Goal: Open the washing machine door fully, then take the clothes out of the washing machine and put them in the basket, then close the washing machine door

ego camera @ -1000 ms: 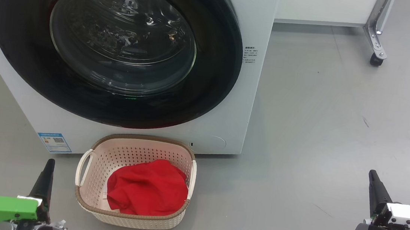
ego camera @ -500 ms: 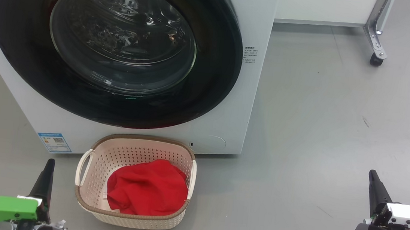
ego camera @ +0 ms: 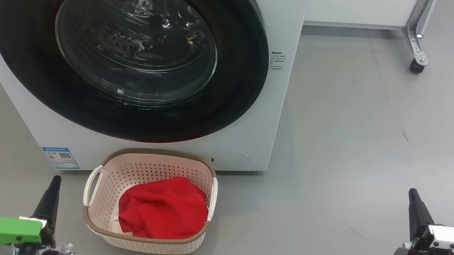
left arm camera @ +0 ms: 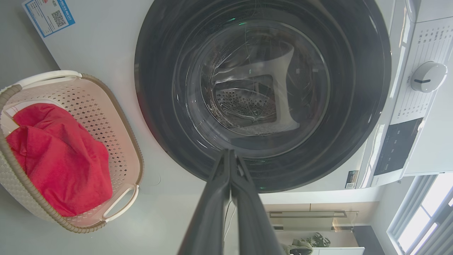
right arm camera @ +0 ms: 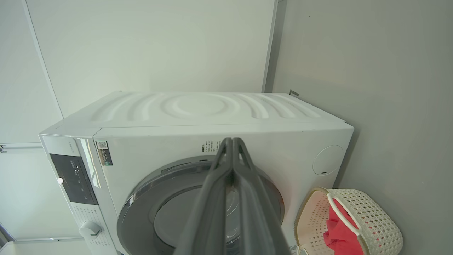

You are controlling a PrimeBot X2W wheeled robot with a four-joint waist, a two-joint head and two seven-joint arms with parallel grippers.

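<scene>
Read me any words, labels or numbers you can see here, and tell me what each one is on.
No text here is legible.
The blue sticker low on the washer: a QR code and print, too small to read.
The print block beside the door: too small to read.
The panel lettering by the dial: blurred.

No word, brand or number is legible. On the washing machine (ego camera: 292, 9) front, a blue label sticker (ego camera: 60, 157) with a QR code sits below-left of the washing machine door (ego camera: 233, 103), and a block of black print (ego camera: 277, 61) sits just right of that door, both too small to read. Tiny print rows round the dial (left arm camera: 428, 76) on the control panel (left arm camera: 400, 148) above the door, plus a QR sticker (left arm camera: 351, 179) beside it, are unreadable too.
</scene>
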